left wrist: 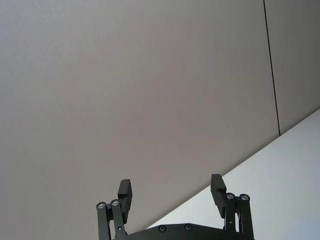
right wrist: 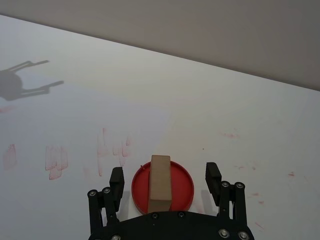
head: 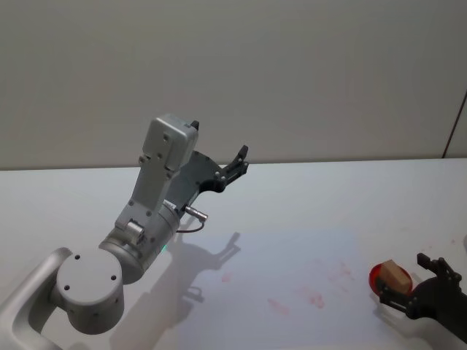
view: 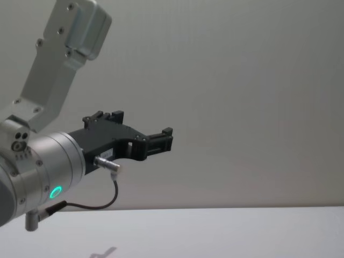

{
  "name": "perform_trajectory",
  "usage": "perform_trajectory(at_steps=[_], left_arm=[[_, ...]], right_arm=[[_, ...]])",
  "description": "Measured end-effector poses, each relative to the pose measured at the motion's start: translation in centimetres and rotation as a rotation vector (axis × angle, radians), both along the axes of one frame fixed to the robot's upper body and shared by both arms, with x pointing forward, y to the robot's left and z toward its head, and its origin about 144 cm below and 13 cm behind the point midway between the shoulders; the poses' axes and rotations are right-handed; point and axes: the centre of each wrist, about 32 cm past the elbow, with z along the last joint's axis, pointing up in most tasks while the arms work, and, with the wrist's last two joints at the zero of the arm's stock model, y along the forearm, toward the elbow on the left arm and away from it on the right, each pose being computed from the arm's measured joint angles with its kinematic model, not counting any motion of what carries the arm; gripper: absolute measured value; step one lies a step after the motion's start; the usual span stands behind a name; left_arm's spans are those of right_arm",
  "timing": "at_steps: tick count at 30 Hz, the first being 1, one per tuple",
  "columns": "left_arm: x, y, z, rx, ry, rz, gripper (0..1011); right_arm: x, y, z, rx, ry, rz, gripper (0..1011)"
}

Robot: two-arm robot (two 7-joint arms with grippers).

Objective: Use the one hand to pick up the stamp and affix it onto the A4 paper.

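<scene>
**Pick-up stage, grasp not yet made.** The right gripper [right wrist: 165,170] is low over the table [head: 87,197] at your near right. Its two fingers [right wrist: 117,180] are spread wide, one on each side of the round red ink pad [right wrist: 182,187]. The stamp [right wrist: 160,182] – a plain tan wooden block – stands on that pad, midway between the fingers, with a clear gap on both sides. Nothing is held.

In the head view the same group sits at the lower right: stamp [head: 394,275], pad [head: 373,277] and right gripper [head: 408,281]. The A4 paper [head: 292,255] lies to their left as a pale sheet, faint against the table, and carries several red prints [head: 277,305]. Whether the pad rests on the sheet's edge or just off it cannot be told.

The left gripper [head: 237,162] is idle, raised well above the table on its silver wrist with the green light. Its fingers [left wrist: 125,192] are also apart, and it points toward the back wall [left wrist: 150,75].

**Your next move, as judged from this pose:** bring the right fingers together on the block's two long flanks. They look roughly centred already, so little sideways correction should be needed. Then lift straight up so the pad is not dragged along, carry the stamp left to a bare patch of paper, and press it down squarely.
</scene>
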Motion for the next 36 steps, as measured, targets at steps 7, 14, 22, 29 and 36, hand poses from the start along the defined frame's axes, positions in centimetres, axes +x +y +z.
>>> perform_trajectory(at_steps=[7,14,22,29,36], left_arm=[[0.0,0.0,0.0,0.000,0.000,0.000,1001],[0.0,0.0,0.0,0.000,0.000,0.000,1001],[0.0,0.0,0.0,0.000,0.000,0.000,1001],[0.0,0.0,0.0,0.000,0.000,0.000,1001],[0.0,0.0,0.0,0.000,0.000,0.000,1001]], right_arm=[[0.2,0.1,-0.1,-0.002,0.001,-0.001,1001],[0.4,0.2,-0.4,-0.001,0.007,0.000,1001],[0.6,0.4,-0.8,0.004,0.016,0.003,987],[0.7,0.6,-1.1,0.005,0.024,0.006,845],[0.8,0.8,-1.3,0.002,0.033,0.007,644]])
